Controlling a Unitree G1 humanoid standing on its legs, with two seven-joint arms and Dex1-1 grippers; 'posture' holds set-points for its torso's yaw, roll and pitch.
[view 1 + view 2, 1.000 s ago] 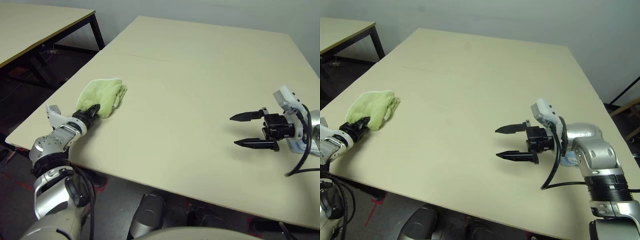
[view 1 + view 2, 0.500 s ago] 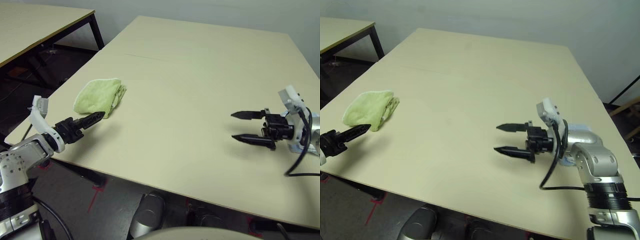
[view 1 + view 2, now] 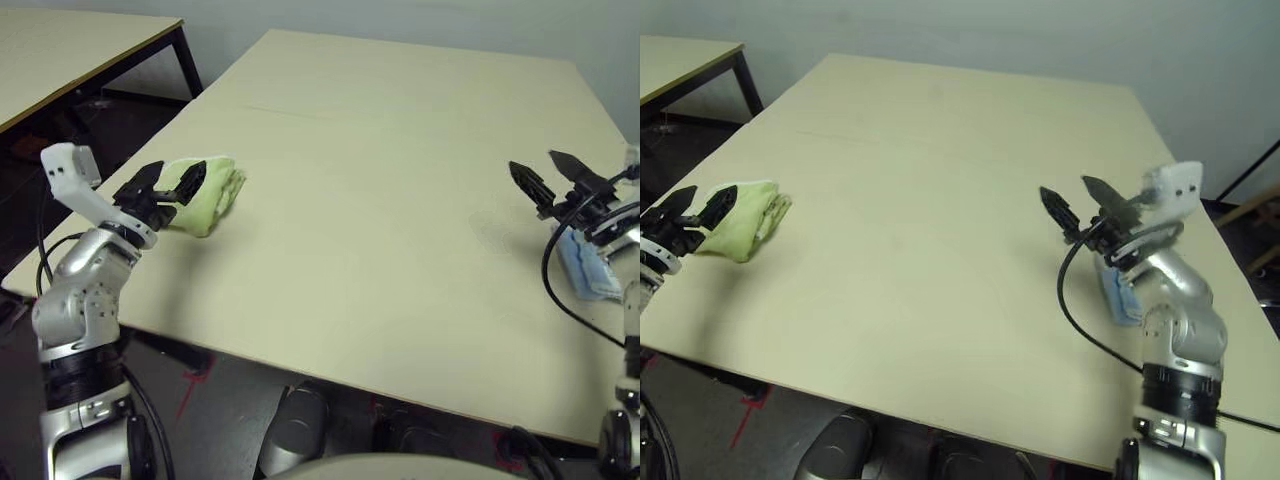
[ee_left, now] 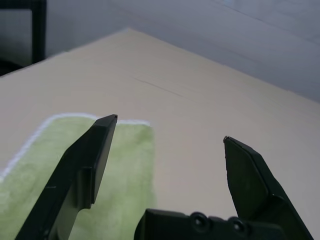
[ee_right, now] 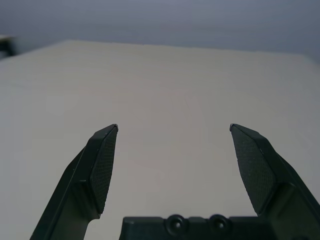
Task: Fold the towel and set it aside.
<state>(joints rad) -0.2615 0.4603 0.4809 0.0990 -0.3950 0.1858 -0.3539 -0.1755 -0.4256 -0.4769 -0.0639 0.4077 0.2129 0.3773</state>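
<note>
The towel (image 3: 208, 190) lies as a folded lime-green bundle with white edging near the table's left edge; it also shows under the fingers in the left wrist view (image 4: 127, 170). My left gripper (image 3: 170, 180) hangs open just above the towel's near-left end, with nothing between its fingers (image 4: 90, 160). Far off at the table's right side, my right gripper (image 3: 545, 170) is raised and open, pointing over bare tabletop (image 5: 170, 75) and holding nothing.
A small light-blue cloth (image 3: 586, 268) lies on the table under my right forearm, near the right edge. A second table (image 3: 60, 50) stands beyond a gap of dark floor at the left. The wide beige table (image 3: 380, 200) stretches between the two grippers.
My left gripper let go of the towel, opened, drew back and rose above it. My right gripper lifted, turned and pulled back toward the right edge. The towel stays put.
</note>
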